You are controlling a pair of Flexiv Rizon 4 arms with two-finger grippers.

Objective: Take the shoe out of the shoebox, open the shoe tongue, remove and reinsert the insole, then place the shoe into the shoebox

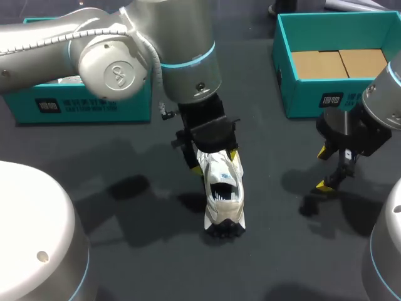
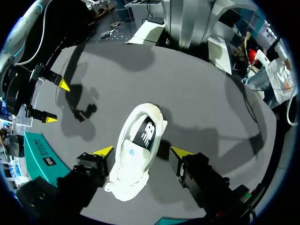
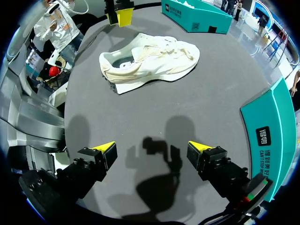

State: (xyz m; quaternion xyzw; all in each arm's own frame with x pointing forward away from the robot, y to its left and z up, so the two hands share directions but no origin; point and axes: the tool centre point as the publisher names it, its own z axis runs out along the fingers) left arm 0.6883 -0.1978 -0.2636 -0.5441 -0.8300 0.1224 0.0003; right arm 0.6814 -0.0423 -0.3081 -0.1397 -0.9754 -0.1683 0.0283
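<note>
A white shoe (image 1: 223, 195) lies on the dark table, its opening facing up and the dark insole showing inside. My left gripper (image 1: 216, 162) hangs over its far end. In the left wrist view the shoe (image 2: 138, 145) lies between the spread fingers of the left gripper (image 2: 142, 151), with a gap on each side. Off to the right, my right gripper (image 1: 332, 169) stands open above bare table. From the right wrist the shoe (image 3: 150, 65) is well ahead of the empty right gripper (image 3: 152, 147). The teal shoebox (image 1: 301, 94) stands open at the back right.
A second teal box part (image 1: 81, 103) sits at the back left under my left arm. Brown cardboard (image 1: 338, 63) lines the open shoebox. A teal wall (image 3: 272, 131) of the shoebox stands close beside the right gripper.
</note>
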